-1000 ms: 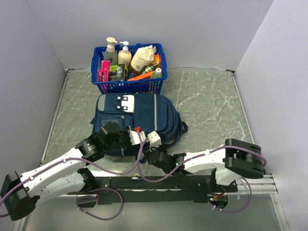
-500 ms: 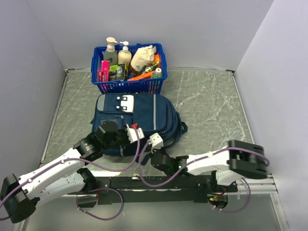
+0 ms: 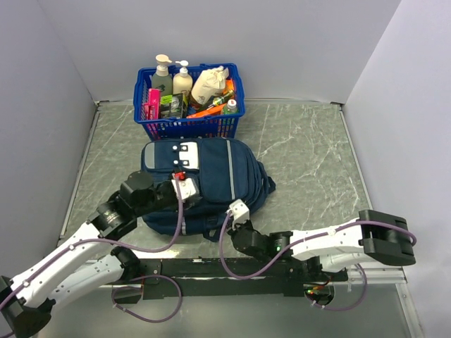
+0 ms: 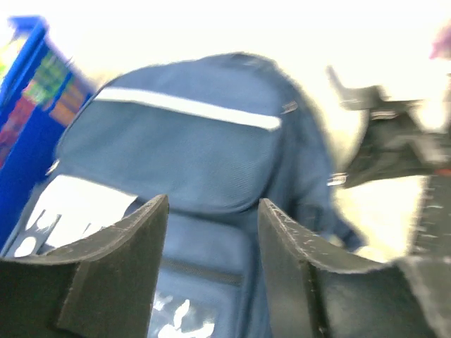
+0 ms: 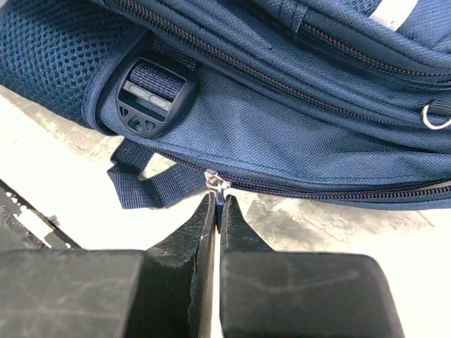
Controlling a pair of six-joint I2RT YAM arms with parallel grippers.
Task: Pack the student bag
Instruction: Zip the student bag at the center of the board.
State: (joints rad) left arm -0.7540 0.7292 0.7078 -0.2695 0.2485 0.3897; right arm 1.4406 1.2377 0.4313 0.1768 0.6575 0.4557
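Middle of table taken up by student bag, laid flat. Far side closed off by blue basket, set just beyond bag. Wide bare stretch found right of bag, up to side wall; narrower strip left of bag. Bag top overhung by left gripper, jaws apart. Near edge of bag occupied by right gripper, pinched on zipper pull. Loose strap lying just beside.

student bag blurred in left wrist view, zipper pull mostly hidden between right jaws
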